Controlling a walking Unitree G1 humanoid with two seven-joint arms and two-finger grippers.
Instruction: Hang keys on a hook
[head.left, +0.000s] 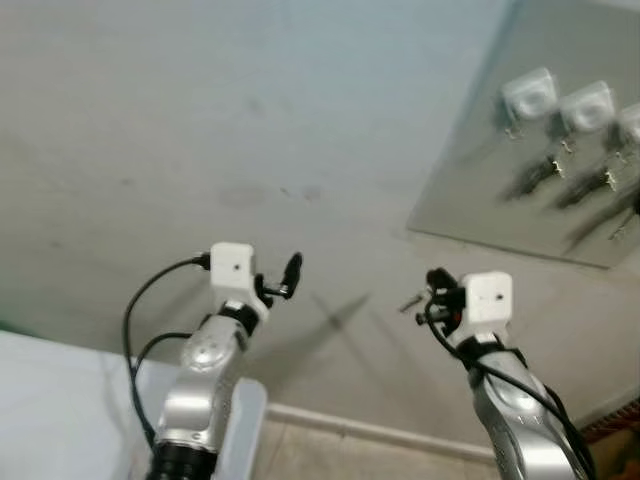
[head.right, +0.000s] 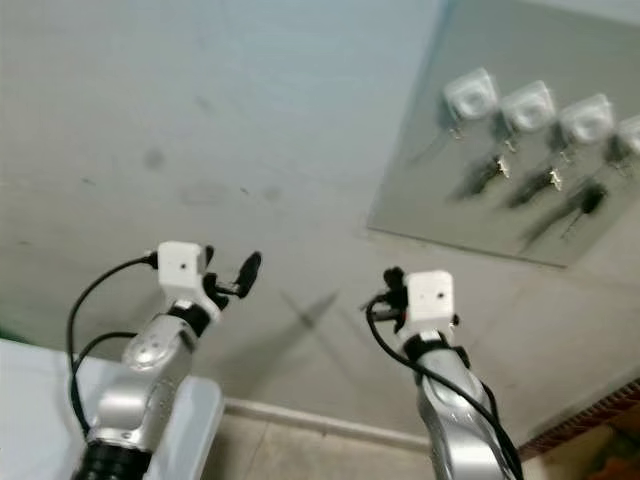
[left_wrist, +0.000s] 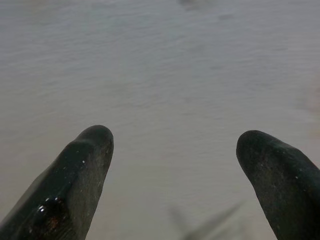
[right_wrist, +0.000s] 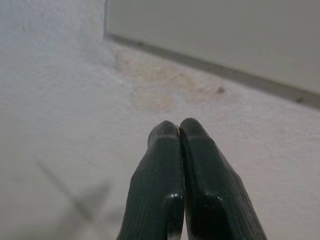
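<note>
left eye view: a grey board (head.left: 480, 190) at 2 o'clock carries white hooks (head.left: 528, 97) with keys (head.left: 540, 172) hanging beneath. the right gripper (head.left: 432, 290) at 5 o'clock has something small and metallic by its tips.

left wrist view: the left gripper (left_wrist: 175, 145) is spread wide and empty, facing the wall (left_wrist: 160, 65).

right wrist view: the right gripper's fingers (right_wrist: 165, 150) are pressed together; i cannot tell what they hold.

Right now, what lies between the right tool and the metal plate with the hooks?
Just bare wall, seen in the left eye view, between the right tool and the plate.
</note>
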